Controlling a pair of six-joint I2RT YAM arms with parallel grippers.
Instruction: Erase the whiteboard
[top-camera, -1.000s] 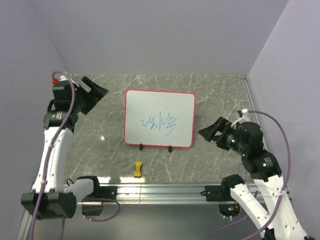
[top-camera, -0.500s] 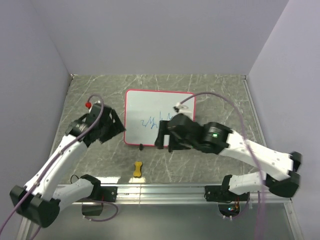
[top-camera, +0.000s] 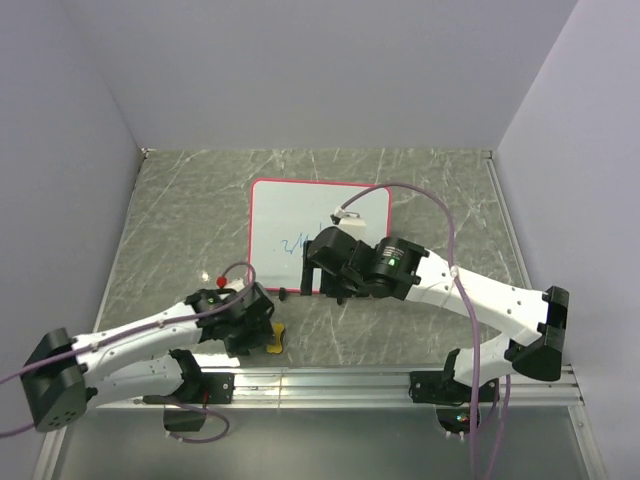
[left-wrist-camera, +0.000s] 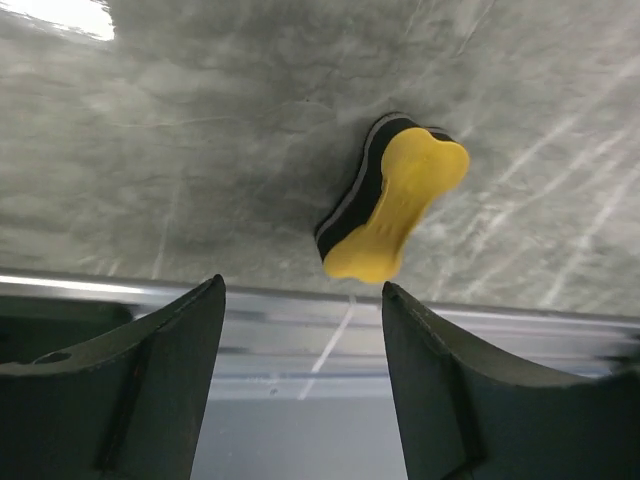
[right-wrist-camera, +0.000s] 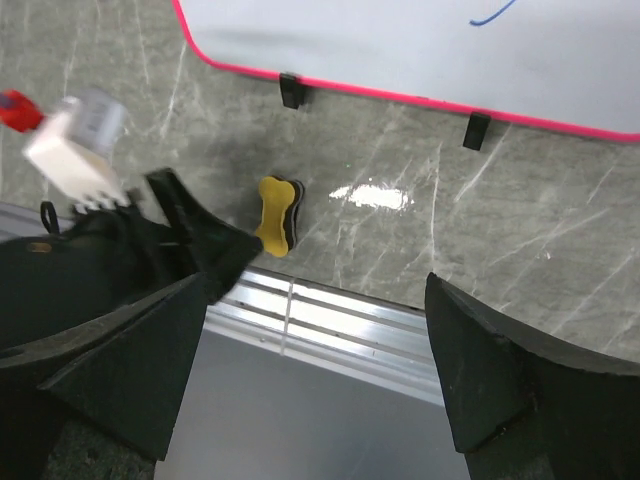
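Note:
The whiteboard (top-camera: 300, 205) lies flat at the table's middle, white with a red-pink rim and blue scribbles (top-camera: 293, 246) that the right arm partly hides. Its near edge and two black clips (right-wrist-camera: 291, 90) show in the right wrist view. A yellow bone-shaped eraser (top-camera: 274, 345) with a black pad lies near the front rail. My left gripper (top-camera: 262, 325) hangs just beside the eraser (left-wrist-camera: 395, 205), open (left-wrist-camera: 302, 285), nothing between its fingers. My right gripper (top-camera: 320, 268) hovers over the board's near edge, open (right-wrist-camera: 316, 280) and empty.
An aluminium rail (top-camera: 330, 378) runs along the table's front edge, close in front of the eraser. Purple-grey walls close in the left, back and right. Both arms' cables loop above the table; the left arm's body (right-wrist-camera: 90, 270) lies low along the front left.
The left arm swung from the back left corner down to the eraser at the front, its jaws narrowing. The right arm swung in from the right to over the board's near edge.

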